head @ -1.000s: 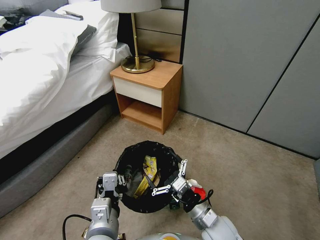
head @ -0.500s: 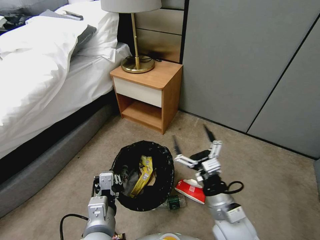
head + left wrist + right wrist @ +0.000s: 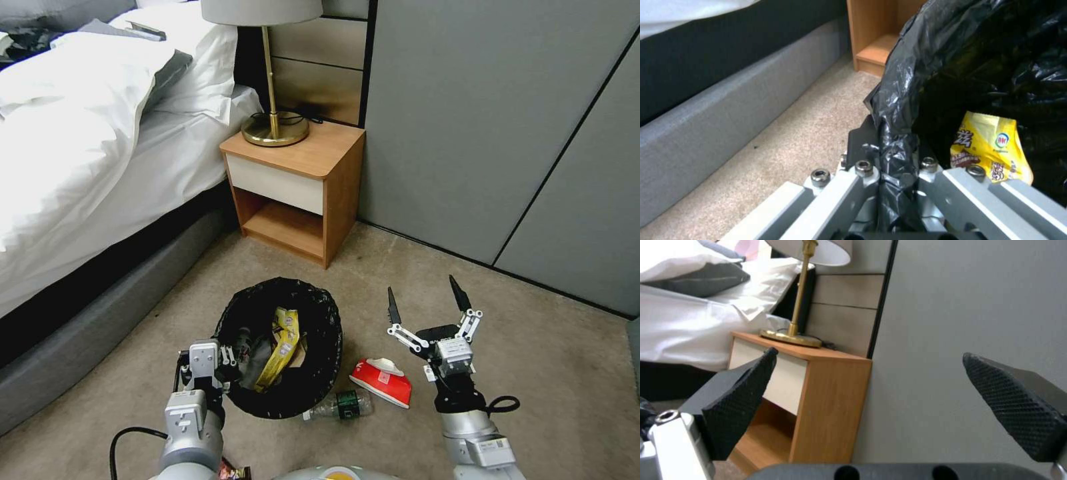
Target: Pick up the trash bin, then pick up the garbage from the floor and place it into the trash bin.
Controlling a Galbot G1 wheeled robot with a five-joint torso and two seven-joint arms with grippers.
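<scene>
The trash bin (image 3: pixel 320 320), round with a crinkled black bag over its rim, hangs low over the carpet. My left gripper (image 3: pixel 230 353) is shut on its near rim; the left wrist view shows the bag (image 3: pixel 893 133) pinched between the fingers. Inside lies a yellow snack wrapper (image 3: pixel 283 347), also in the left wrist view (image 3: pixel 987 150). On the floor right of the bin sit a red-white packet (image 3: pixel 380 380) and a small clear green-labelled bottle (image 3: pixel 340 405). My right gripper (image 3: pixel 424 299) is open and empty, raised to the right of the bin, beyond the packet.
A wooden nightstand (image 3: pixel 293 193) with a brass lamp (image 3: pixel 273 127) stands behind the bin. The bed (image 3: pixel 80 153) runs along the left. Grey wall panels (image 3: pixel 500 133) close off the back. Bare carpet (image 3: pixel 553 373) lies to the right. A dark wrapper (image 3: pixel 230 472) peeks out beside my left arm.
My right gripper has left the bin's mouth, swung right and out over the carpet, staying open. The bin has shifted slightly left with the left gripper. The packet and bottle are uncovered.
</scene>
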